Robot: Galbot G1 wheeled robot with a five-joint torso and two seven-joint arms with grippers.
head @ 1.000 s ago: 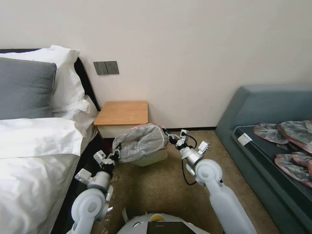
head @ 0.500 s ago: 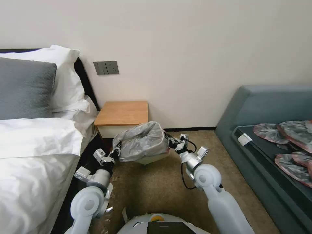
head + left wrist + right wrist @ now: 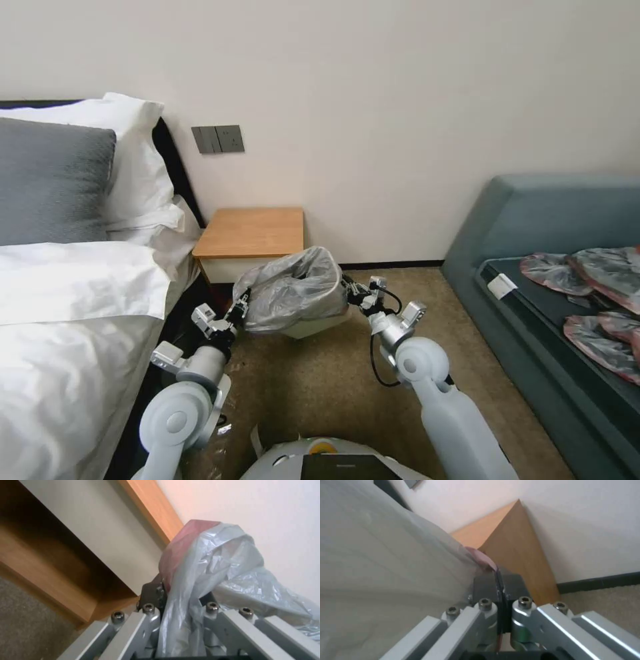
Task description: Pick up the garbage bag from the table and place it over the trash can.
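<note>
The grey crinkly garbage bag (image 3: 293, 290) is stretched between my two grippers and drapes over the top of the cream trash can (image 3: 320, 327), which stands on the carpet in front of the table (image 3: 253, 231). At the bag's left side my left gripper (image 3: 241, 303) is shut on its edge; the left wrist view shows the pinkish-red rim of the garbage bag (image 3: 213, 562) pinched in my left gripper (image 3: 181, 600). My right gripper (image 3: 348, 288) is shut on the right edge, and its wrist view shows the garbage bag (image 3: 386, 555) with thin film clamped in my right gripper (image 3: 499, 585).
A bed (image 3: 73, 300) with white pillows lies close on the left. A blue-grey sofa (image 3: 547, 267) on the right holds several more bags (image 3: 587, 280). The wall stands right behind the table, with open carpet (image 3: 313, 387) in front of me.
My right gripper has lowered with the bag, which has come down further over the trash can; its pink rim no longer shows on top.
</note>
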